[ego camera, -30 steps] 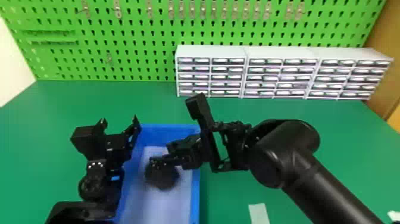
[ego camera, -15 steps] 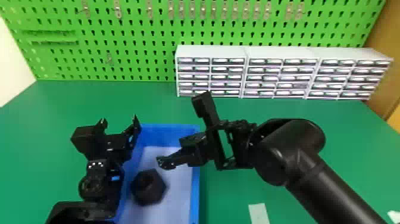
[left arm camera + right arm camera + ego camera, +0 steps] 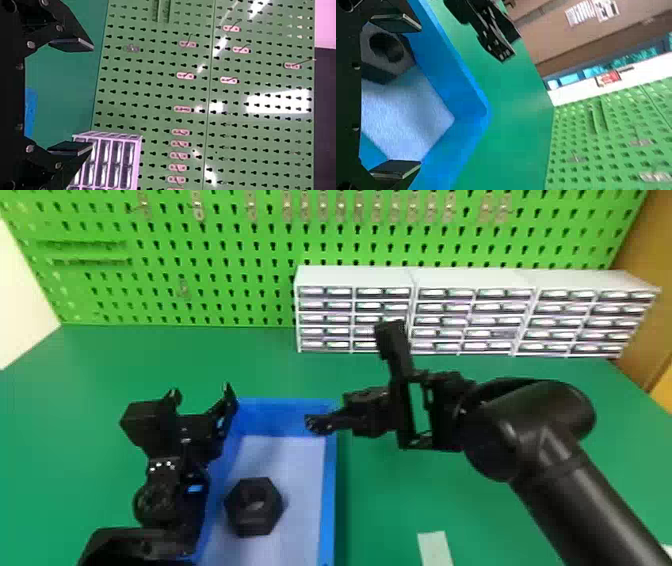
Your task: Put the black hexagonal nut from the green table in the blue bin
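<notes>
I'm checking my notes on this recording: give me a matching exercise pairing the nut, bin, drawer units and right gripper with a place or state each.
1. Black nut
2. Blue bin
3. Drawer units
4. Right gripper

A. At the table's back, by the pegboard
B. Lying on a pale floor, inside walls
C. Open, nothing between its fingers
D. On the table, with the nut inside

Pairs: 1-B, 2-D, 3-A, 4-C

Head view: 1 hex nut (image 3: 252, 521) & 1 blue bin (image 3: 328, 490), lower L of ctr; 1 L gripper (image 3: 201, 391), mid-L, + 1 R gripper (image 3: 352, 377), approx. ctr, so 2 total; 3 drawer units (image 3: 472, 279), upper R, 5 rows ea.; 1 pegboard (image 3: 240, 297), top; 1 green table (image 3: 385, 510).
</notes>
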Tool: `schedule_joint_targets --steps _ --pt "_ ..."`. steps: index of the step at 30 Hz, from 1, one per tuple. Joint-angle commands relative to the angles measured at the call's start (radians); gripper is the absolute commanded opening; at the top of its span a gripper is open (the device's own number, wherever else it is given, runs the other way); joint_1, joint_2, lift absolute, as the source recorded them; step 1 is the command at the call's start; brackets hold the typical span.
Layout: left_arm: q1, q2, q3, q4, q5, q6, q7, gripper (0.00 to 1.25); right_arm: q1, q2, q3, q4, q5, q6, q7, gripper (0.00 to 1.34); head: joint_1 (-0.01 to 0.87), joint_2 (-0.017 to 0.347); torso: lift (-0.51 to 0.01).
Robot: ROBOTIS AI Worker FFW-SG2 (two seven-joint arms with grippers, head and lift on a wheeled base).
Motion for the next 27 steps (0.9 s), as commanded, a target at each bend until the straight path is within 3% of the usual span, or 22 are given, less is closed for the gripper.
schedule_joint_targets --steps 1,19,27 --pt "0.000 0.000 -0.002 0.000 0.000 0.003 0.000 0.87 0.015 0.006 -0.078 -0.004 0.043 -0.001 0.000 1.24 0.657 0.057 -0.095" --pt "-0.003 0.000 -0.008 0.000 -0.002 0.012 0.000 0.87 0.069 0.018 -0.253 -0.023 0.141 -0.102 -0.006 1.24 0.657 0.057 -0.095" --pt "0.000 0.000 -0.008 0.000 -0.003 0.013 0.000 0.87 0.107 0.024 -0.311 -0.055 0.155 -0.180 -0.086 1.24 0.657 0.057 -0.095"
